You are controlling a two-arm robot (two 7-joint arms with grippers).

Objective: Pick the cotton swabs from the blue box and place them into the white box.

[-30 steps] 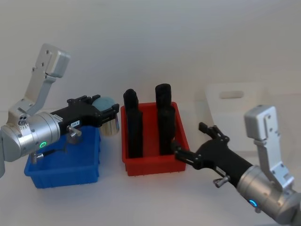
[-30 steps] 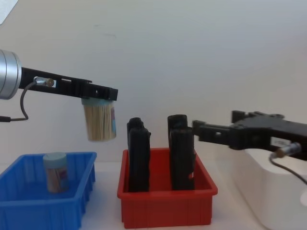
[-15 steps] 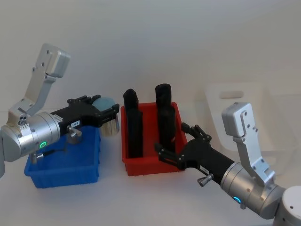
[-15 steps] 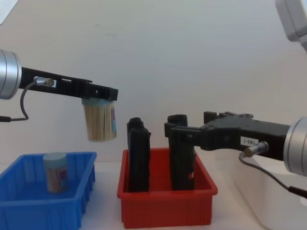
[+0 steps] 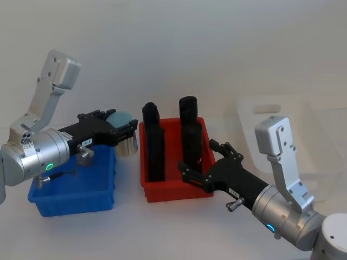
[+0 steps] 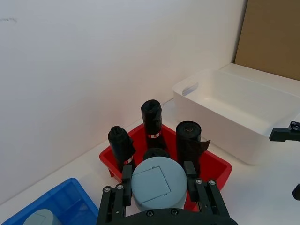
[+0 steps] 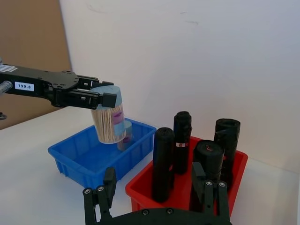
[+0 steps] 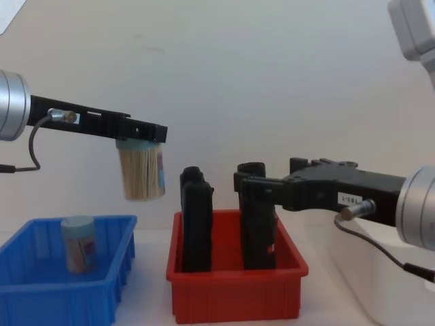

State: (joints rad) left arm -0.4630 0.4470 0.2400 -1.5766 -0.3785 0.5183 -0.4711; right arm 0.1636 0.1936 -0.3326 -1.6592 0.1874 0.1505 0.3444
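Observation:
My left gripper (image 5: 122, 129) is shut on the pale blue lid of a cotton swabs jar (image 8: 141, 173). The jar hangs in the air above the gap between the blue box (image 5: 76, 201) and the red bin. In the left wrist view the lid (image 6: 158, 183) sits between the fingers. A second cotton swabs jar (image 8: 78, 243) stands inside the blue box (image 8: 61, 299). My right gripper (image 5: 199, 160) is open and empty, stretched leftward over the red bin's front right part. The white box (image 6: 234, 117) lies at the far right (image 8: 384, 272).
A red bin (image 5: 174, 193) between the two boxes holds several tall black upright blocks (image 5: 153, 142). In the chest view the right gripper (image 8: 239, 183) is level with the tops of the blocks (image 8: 196, 221). A white wall stands close behind.
My right arm has moved slightly further left over the red bin, mostly in the first half second. The left gripper and its jar have stayed still.

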